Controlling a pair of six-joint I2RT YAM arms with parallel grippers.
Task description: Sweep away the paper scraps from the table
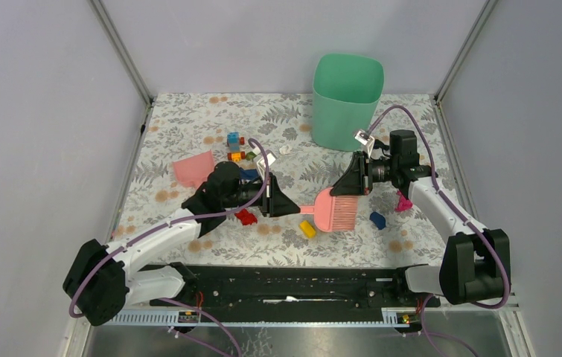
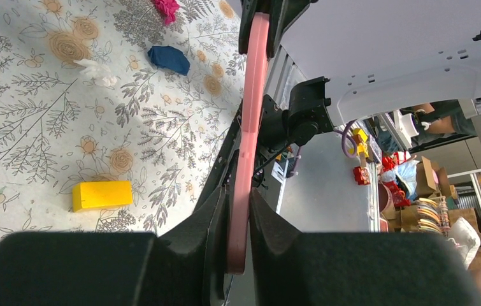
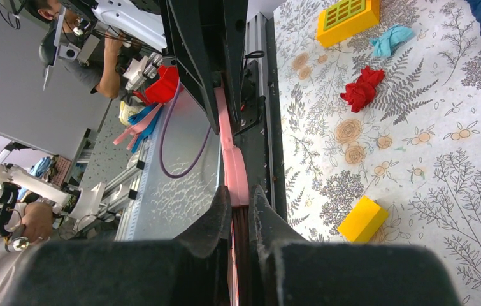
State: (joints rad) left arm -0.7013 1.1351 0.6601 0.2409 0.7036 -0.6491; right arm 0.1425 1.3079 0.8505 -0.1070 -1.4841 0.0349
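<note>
A pink hand brush (image 1: 331,210) hangs between my two grippers over the middle of the table (image 1: 188,119). My left gripper (image 1: 295,207) is closing on its handle, seen edge-on in the left wrist view (image 2: 239,197). My right gripper (image 1: 339,191) is shut on the brush head at the bristles, seen in the right wrist view (image 3: 239,194). One white paper scrap (image 2: 97,71) lies on the cover near a dark blue piece (image 2: 168,58). Another small white scrap (image 1: 285,149) lies left of the green bin.
A green bin (image 1: 347,100) stands at the back right. A pink dustpan (image 1: 194,169) lies at the left. Coloured things lie around: a yellow (image 1: 307,228) brick, crumpled red (image 1: 246,217), blue (image 1: 377,219) and magenta scraps (image 1: 403,202) and a cluster (image 1: 237,146) of bricks. A black rail (image 1: 292,286) runs along the near edge.
</note>
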